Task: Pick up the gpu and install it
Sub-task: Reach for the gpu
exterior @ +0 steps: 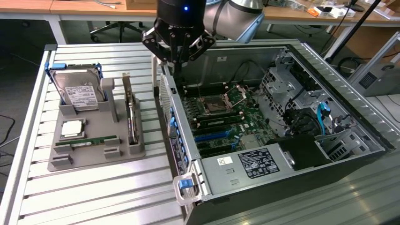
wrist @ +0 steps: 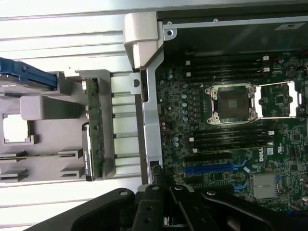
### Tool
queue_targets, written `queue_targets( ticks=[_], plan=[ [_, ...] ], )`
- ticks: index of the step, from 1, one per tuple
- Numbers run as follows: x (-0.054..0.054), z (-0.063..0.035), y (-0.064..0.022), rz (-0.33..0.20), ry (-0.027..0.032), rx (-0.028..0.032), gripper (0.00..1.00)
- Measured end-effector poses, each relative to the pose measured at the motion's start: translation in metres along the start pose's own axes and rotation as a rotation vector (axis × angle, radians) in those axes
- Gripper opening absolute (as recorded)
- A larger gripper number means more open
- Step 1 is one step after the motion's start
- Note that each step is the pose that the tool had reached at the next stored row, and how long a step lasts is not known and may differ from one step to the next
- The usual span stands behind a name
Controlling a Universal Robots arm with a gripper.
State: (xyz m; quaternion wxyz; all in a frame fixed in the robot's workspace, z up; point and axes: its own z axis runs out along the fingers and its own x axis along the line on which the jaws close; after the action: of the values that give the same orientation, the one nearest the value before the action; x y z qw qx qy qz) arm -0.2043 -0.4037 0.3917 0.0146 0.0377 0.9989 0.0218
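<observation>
Now the gripper (exterior: pixel 177 63) hangs pinched shut and empty above the case wall (exterior: pixel 164 91), while the gpu (exterior: pixel 129 110), probably light, stiff and fragile, stands edgewise in the grey holder (exterior: pixel 93 157), best taken by its top edge.
</observation>
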Motion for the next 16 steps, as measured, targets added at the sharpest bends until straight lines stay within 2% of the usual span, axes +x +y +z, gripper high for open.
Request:
queue_targets(
  ticks=[16],
  plan=[
    [0.0042,0.0000,-0.0012,0.000,0.0000,0.0001,0.11]
  ],
)
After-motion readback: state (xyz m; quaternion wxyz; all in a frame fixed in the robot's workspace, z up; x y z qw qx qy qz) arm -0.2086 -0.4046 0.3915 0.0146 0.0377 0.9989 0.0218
